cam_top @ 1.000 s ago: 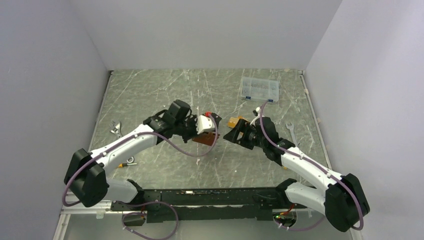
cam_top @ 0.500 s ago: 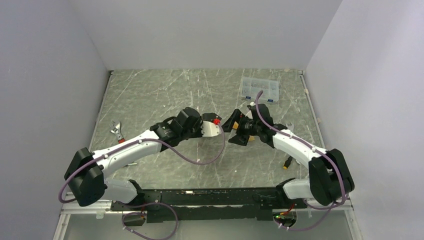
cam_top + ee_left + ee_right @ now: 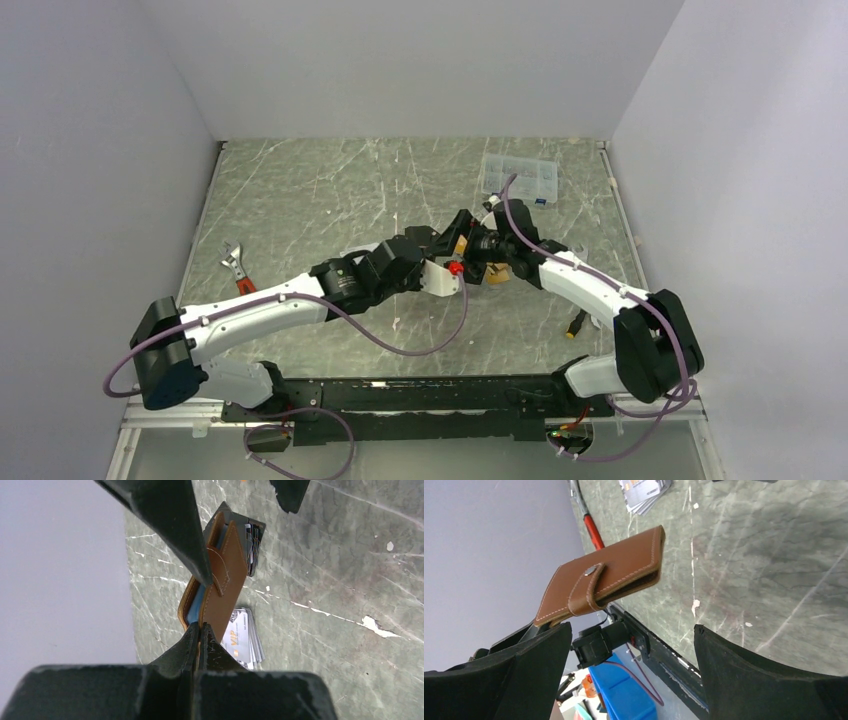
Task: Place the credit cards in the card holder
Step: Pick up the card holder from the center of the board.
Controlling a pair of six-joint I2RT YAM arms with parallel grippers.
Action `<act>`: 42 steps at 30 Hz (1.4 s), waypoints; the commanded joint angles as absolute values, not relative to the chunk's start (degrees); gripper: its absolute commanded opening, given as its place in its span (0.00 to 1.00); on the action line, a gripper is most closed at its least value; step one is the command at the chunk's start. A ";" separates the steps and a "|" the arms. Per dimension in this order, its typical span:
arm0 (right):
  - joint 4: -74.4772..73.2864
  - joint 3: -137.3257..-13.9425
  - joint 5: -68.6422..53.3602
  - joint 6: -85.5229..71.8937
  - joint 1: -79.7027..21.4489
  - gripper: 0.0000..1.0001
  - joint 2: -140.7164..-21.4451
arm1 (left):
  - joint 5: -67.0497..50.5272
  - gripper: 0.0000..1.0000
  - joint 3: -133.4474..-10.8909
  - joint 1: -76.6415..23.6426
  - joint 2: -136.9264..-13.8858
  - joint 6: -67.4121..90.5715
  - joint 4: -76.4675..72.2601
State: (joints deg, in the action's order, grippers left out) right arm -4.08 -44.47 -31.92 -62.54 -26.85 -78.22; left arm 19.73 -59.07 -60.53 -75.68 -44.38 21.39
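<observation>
**Card holder held up, strap fastened, as second arm moves in**

The left fingers (image 3: 197, 642) are clenched on the near edge of the small tan-brown leather folding card holder (image 3: 604, 580). They hold it clear of the grey marbled bench (image 3: 300, 190), around the middle and a little to the right. The right fingers (image 3: 749, 680) are spread wide and grasp nothing. The card holder sits ahead of the gap between them. Whether either tip touches the leather cannot be told.

The snap tab (image 3: 586, 592) is buttoned across the open edge, so the pockets are shut. A fanned pile of silver-grey plastic cards (image 3: 242, 632) lies on the bench just below the card holder. A stack of black plastic cards (image 3: 254, 532) lies a little farther off. None has gone in.

The step in hand looks to be passing the card holder to the right fingers. To do it well, the right fingers should close on the card holder's body and take it over from the left. The left grip must stay firm until then so the leather does not twist out.
</observation>
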 commanded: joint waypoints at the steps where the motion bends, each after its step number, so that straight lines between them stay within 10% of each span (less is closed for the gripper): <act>1: -1.38 -46.25 -31.57 -65.07 -27.91 0.94 -77.83 | 22.73 0.00 -58.79 -62.53 -73.37 -44.99 19.78; 42: -2.19 -41.29 -20.01 -86.23 -30.32 0.88 -71.78 | 25.37 0.00 -59.10 -63.04 -74.32 -49.18 15.90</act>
State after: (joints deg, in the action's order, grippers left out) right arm -2.07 -42.98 -21.96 -79.55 -28.95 -71.81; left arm 22.11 -56.93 -62.72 -74.32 -47.44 22.85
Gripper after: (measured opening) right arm 0.885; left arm 0.017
